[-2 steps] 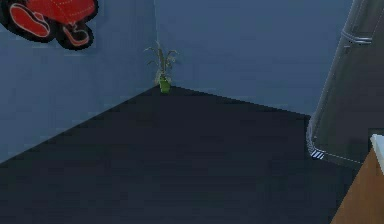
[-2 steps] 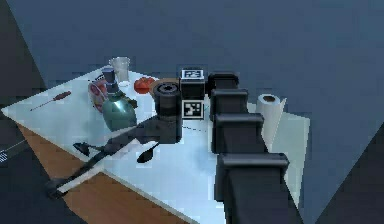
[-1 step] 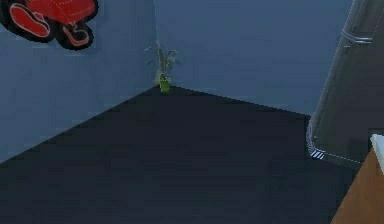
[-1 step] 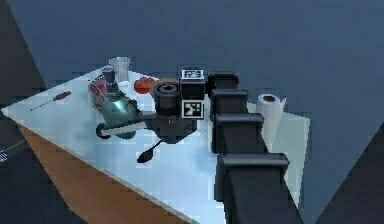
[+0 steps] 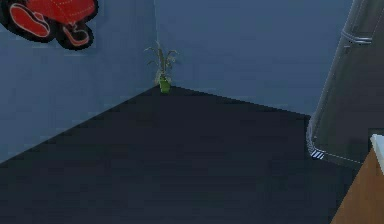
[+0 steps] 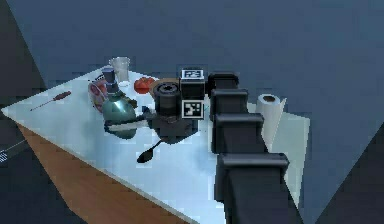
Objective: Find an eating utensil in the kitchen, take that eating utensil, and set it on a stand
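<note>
In the arm side view my arm (image 6: pixel 240 150) reaches over a white countertop (image 6: pixel 90 140). My gripper (image 6: pixel 140 120) is at the arm's far end, left of the two marked squares (image 6: pixel 191 92). A teal rounded vessel (image 6: pixel 120 108) stands on the counter right at the fingers, so I cannot tell whether the gripper holds anything. A small dark utensil with a round end (image 6: pixel 150 153) lies on the counter just in front of the gripper. A screwdriver with a reddish end (image 6: pixel 52 99) lies near the counter's left corner.
A clear cup (image 6: pixel 121 68), red items (image 6: pixel 146 85) and a white paper roll (image 6: pixel 267 106) stand at the counter's back. In the forward view, dark bare floor (image 5: pixel 170 150) runs to a corner plant (image 5: pixel 164 80). A tall grey appliance (image 5: pixel 350 90) and a counter corner (image 5: pixel 365 195) are at the right.
</note>
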